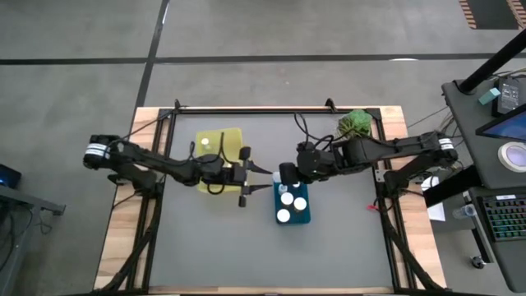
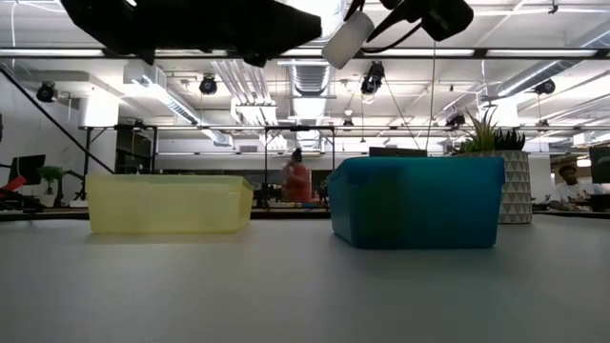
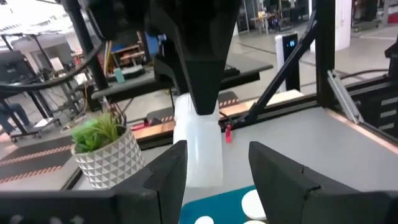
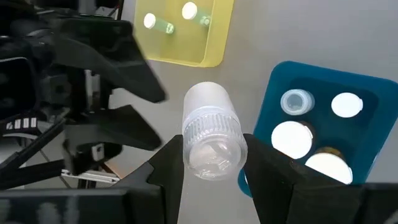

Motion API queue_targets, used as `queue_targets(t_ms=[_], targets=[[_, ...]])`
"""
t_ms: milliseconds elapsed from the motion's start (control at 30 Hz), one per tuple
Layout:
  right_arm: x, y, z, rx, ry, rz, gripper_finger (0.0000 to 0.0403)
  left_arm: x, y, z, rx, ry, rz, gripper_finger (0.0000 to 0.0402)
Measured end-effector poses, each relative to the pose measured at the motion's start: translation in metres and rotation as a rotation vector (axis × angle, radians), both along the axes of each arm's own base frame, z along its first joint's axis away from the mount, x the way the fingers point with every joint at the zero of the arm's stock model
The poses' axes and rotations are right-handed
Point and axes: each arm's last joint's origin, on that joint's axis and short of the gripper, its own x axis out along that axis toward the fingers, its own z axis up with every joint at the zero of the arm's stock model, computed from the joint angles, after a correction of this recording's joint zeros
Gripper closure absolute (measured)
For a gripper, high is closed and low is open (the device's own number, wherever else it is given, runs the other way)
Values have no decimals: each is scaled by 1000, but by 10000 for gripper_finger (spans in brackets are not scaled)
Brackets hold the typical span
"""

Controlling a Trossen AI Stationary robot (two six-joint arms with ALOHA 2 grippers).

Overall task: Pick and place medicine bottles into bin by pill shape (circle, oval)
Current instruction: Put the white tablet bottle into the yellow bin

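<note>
My right gripper [image 4: 211, 168] is shut on a whitish medicine bottle [image 4: 208, 118] and holds it in the air beside the blue bin's [image 1: 304, 219] far end. My left gripper [image 1: 265, 179] is level and open, its fingertips just short of the bottle [image 3: 199, 149] and touching nothing. Several medicine bottles with white caps [image 4: 292, 138] stand in the blue bin [image 4: 280, 78]. Two more [image 4: 149, 20] lie in the yellow bin [image 1: 232, 140] behind my left gripper. My right gripper pinches the bottle's ribbed end [image 4: 211, 129] between its two fingers [image 4: 171, 165], which lie across the bottle. The fingers slant down from the table's right side. The bottle [image 2: 348, 38] is lifted clear and tilted, its free end sticking out toward my left gripper.
A potted green plant [image 1: 355, 123] in a white patterned pot [image 2: 515, 186] stands at the table's far right, close to my right arm. The two bins [image 2: 172, 205] sit side by side mid-table. Bare grey table [image 1: 222, 247] lies toward the near edge.
</note>
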Motion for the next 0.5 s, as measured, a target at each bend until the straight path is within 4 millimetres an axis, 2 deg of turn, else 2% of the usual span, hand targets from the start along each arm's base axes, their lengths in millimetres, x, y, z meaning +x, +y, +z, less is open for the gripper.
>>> queue_targets(t_ms=[233, 500], targets=[[2, 0, -3, -6, 12, 7, 266, 17, 0, -8, 2, 35, 3, 244], [2, 0, -2, 11, 0, -9, 266, 22, 2, -9, 2, 33, 33, 244]])
